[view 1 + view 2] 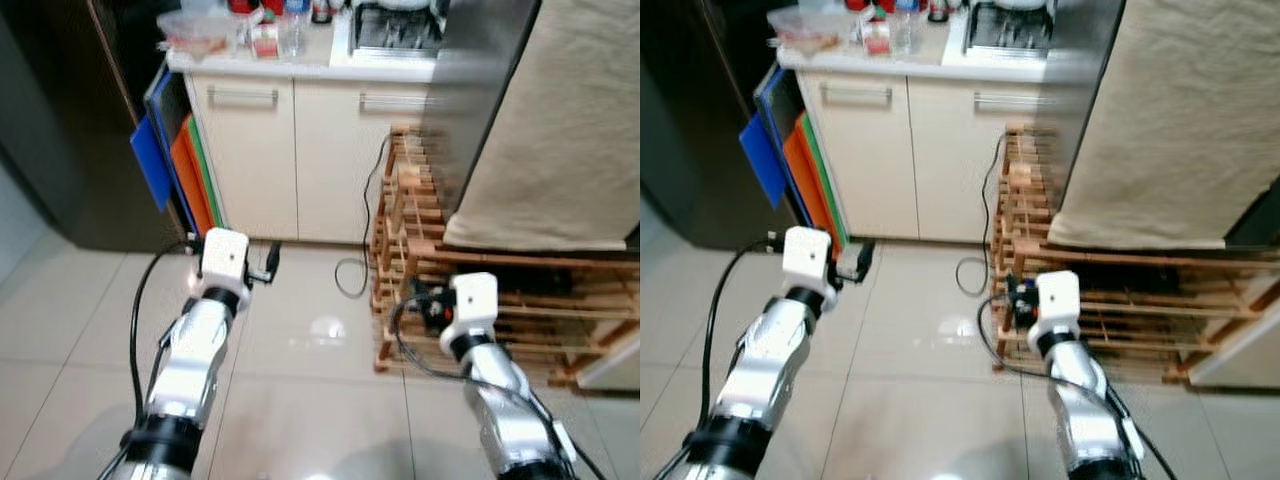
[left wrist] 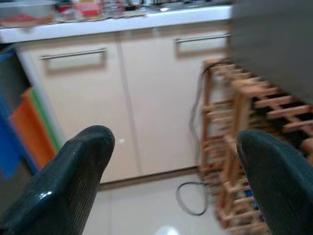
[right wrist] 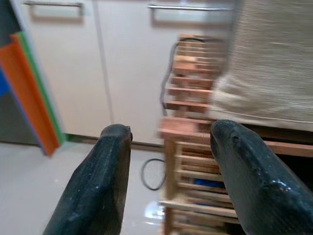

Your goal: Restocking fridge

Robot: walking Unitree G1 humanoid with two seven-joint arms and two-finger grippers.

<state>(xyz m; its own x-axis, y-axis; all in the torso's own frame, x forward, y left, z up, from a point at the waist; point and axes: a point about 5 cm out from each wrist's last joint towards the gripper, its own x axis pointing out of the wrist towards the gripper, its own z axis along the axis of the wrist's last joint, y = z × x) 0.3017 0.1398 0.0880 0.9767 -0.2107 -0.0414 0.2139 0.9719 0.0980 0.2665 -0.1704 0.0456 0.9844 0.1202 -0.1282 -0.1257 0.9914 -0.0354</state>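
A dark tall appliance that may be the fridge stands at the far left; I cannot tell for sure. My left gripper is held up over the floor, open, with nothing between its black fingers; it faces the cream cabinet doors. My right gripper is open too and holds nothing, pointing at the wooden slatted rack. On the worktop sit a clear food container and a few jars.
Blue, orange and green boards lean between the dark appliance and the cabinet. A black cable loops on the tiled floor beside the rack. A beige cloth covers something tall at the right, with a blurred grey panel beside it.
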